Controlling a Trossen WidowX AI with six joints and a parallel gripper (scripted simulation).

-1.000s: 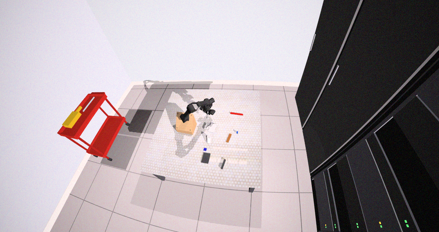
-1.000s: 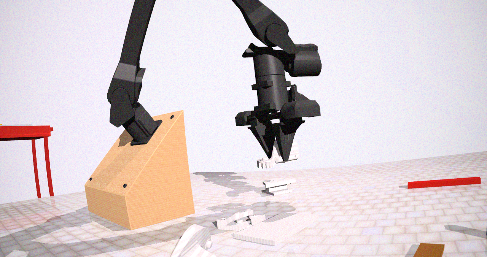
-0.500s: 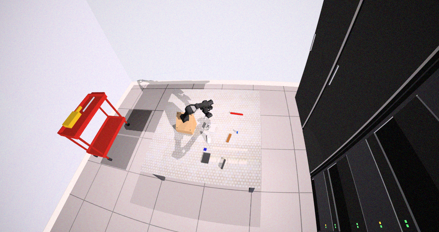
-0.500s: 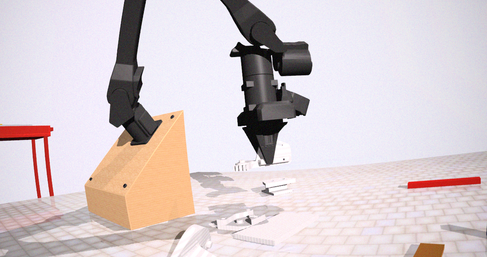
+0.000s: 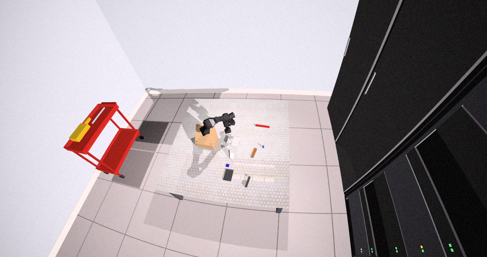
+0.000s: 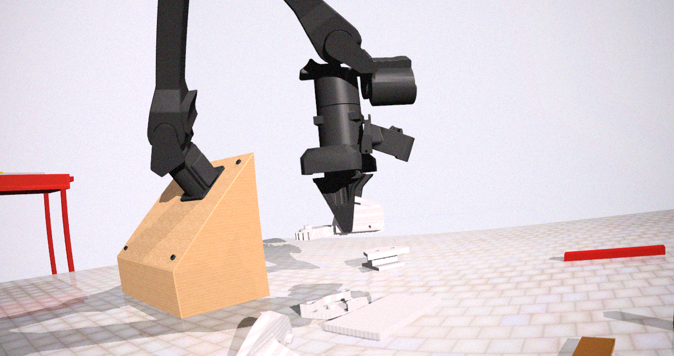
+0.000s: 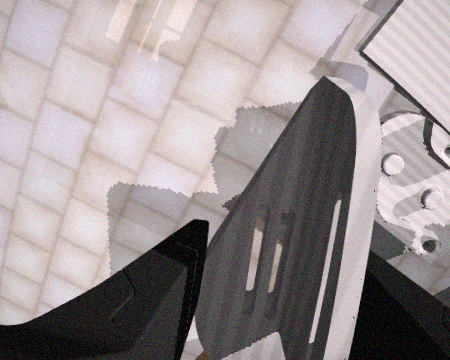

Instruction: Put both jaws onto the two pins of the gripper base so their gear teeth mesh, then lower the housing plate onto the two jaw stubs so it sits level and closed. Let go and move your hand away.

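My gripper (image 5: 227,130) (image 6: 347,223) is shut on a white jaw (image 6: 369,216) (image 7: 305,175) and holds it above the table. Its toothed end points left in the exterior view. The white gripper base (image 6: 325,306) (image 7: 410,181) lies on the table with its pins up, below the held jaw and to its right in the wrist view. No jaw shows on the pins there. A flat white slab (image 6: 390,311) (image 7: 425,60) lies right beside the base. The other white jaw (image 6: 266,335) (image 5: 231,154) lies nearer the exterior camera. A white flanged piece (image 6: 386,251) stands behind the base. Which piece is the housing plate is unclear.
The wooden wedge (image 5: 206,140) (image 6: 221,259) carries the arm. A red bar (image 5: 262,126) (image 6: 615,253), an orange-brown block (image 5: 253,152) (image 6: 594,346), a blue cube (image 5: 227,165) and two dark blocks (image 5: 228,175) (image 5: 247,180) are also on the table.
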